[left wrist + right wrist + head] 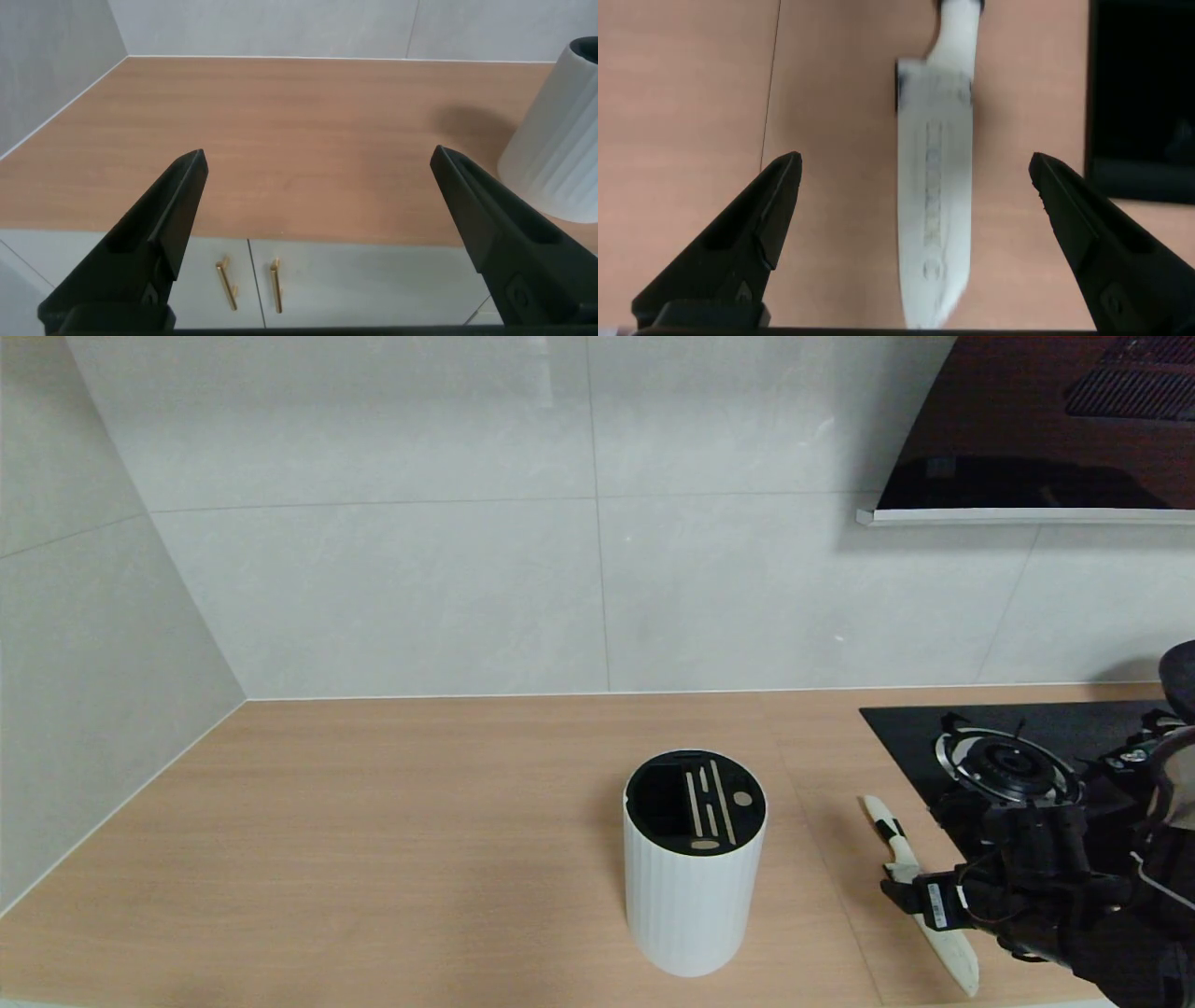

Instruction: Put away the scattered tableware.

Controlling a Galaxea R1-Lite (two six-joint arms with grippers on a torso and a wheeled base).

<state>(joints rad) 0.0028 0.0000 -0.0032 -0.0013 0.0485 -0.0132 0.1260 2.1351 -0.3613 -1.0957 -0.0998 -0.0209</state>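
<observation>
1. The right gripper (913,168) hangs straight over the white knife (934,196). Its jaws are spread wide and hold nothing.
2. One finger (747,233) sits on each side of the blade, and both are clear of it. The blade runs right down the middle of the gap.
3. The knife lies flat on the wooden desk (420,821), to the right of the white ribbed knife holder (691,887). It is near the holder but apart from it.
4. The handle end, with its dark band, points away towards the tiled wall. The blade points towards the front edge of the desk.
5. The holder stands upright, and its dark slotted top faces up.
6. Farther right of the holder, past the knife, is the black gas stove (1008,765). The knife lies just beside its edge.
7. The left gripper (318,159) is on the other side of the holder, at the front edge of the desk. It too is wide open and holds nothing.
8. Below that edge are cabinet doors with gold handles (252,285).
</observation>
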